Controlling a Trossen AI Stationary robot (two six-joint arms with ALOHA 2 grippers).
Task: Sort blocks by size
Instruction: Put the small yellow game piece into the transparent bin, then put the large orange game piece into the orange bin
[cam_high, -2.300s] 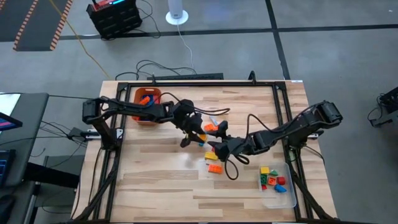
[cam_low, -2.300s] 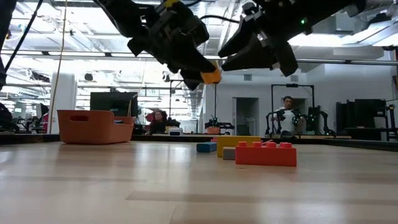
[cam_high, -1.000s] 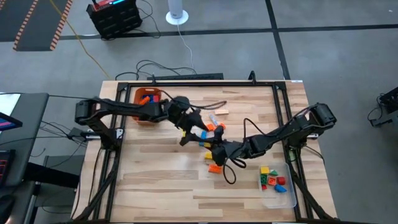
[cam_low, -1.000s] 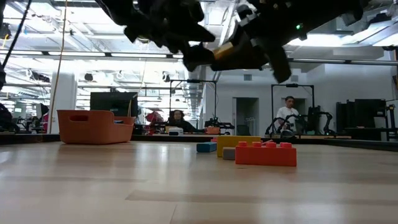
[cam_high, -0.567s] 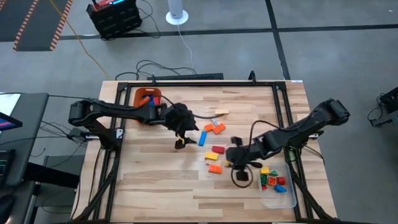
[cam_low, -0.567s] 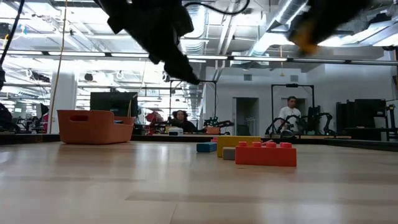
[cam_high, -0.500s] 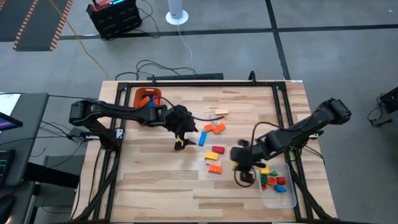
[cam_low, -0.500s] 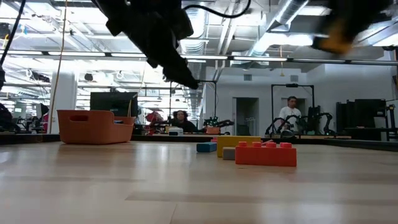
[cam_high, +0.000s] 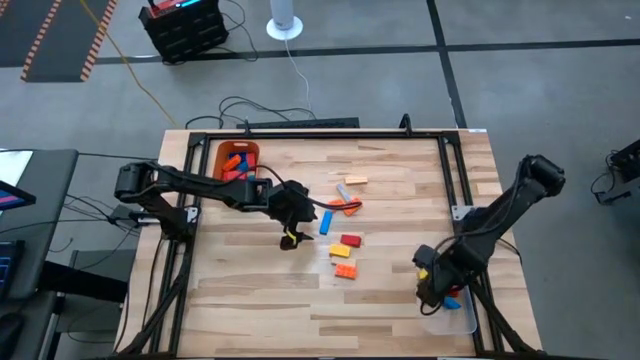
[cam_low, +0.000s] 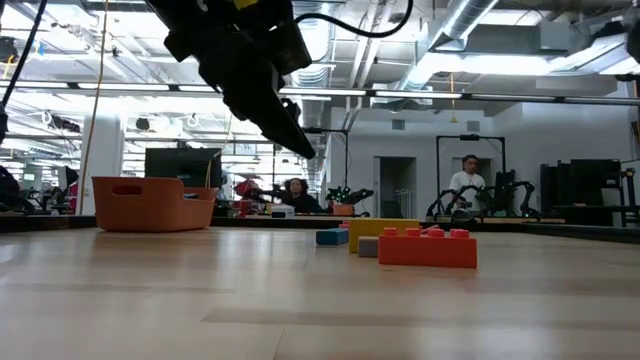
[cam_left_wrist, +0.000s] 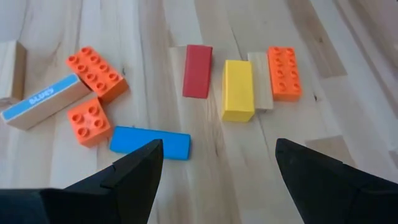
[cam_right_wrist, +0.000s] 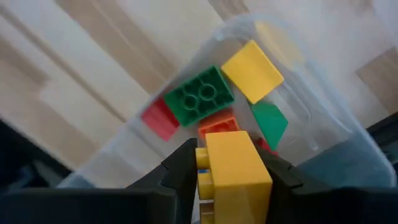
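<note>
Over the clear tray (cam_high: 455, 318) at the table's front right corner: right gripper (cam_high: 430, 283) poised above it, fingers (cam_right_wrist: 181, 163) pressed to either side of a small yellow brick (cam_right_wrist: 233, 167). In the right wrist view the tray wall (cam_right_wrist: 323, 124) curves round a green studded brick (cam_right_wrist: 200, 94), a yellow cube (cam_right_wrist: 252, 70), a green piece (cam_right_wrist: 270, 121), a red piece (cam_right_wrist: 158, 118) and an orange one (cam_right_wrist: 219, 126) just under the held brick.

Mid-table: left gripper (cam_high: 291, 236) hanging above the wood, fingers (cam_left_wrist: 134, 171) spread wide with nothing between them. It sits just left of the loose blocks. The left wrist view shows that scatter lying flat: a blue flat block (cam_left_wrist: 150, 142) nearest the gripper, an orange two-by-two brick (cam_left_wrist: 89, 120) touching a tan block with a blue label (cam_left_wrist: 45, 101), a longer orange studded brick (cam_left_wrist: 97, 74) behind those. Further along, a red flat block (cam_left_wrist: 197, 79), a yellow block (cam_left_wrist: 238, 89) with a tan strip (cam_left_wrist: 261, 89) against its side, and an orange long brick (cam_left_wrist: 284, 73) touching that strip.

Back left corner: orange bin (cam_high: 236, 159) holding orange and blue pieces, well apart from the scatter.

Low view: left arm (cam_low: 245, 65) dark overhead; a red studded brick (cam_low: 427, 246), a yellow block (cam_low: 383, 231) and a blue one (cam_low: 333, 236) on the tabletop; people stand in the room beyond
</note>
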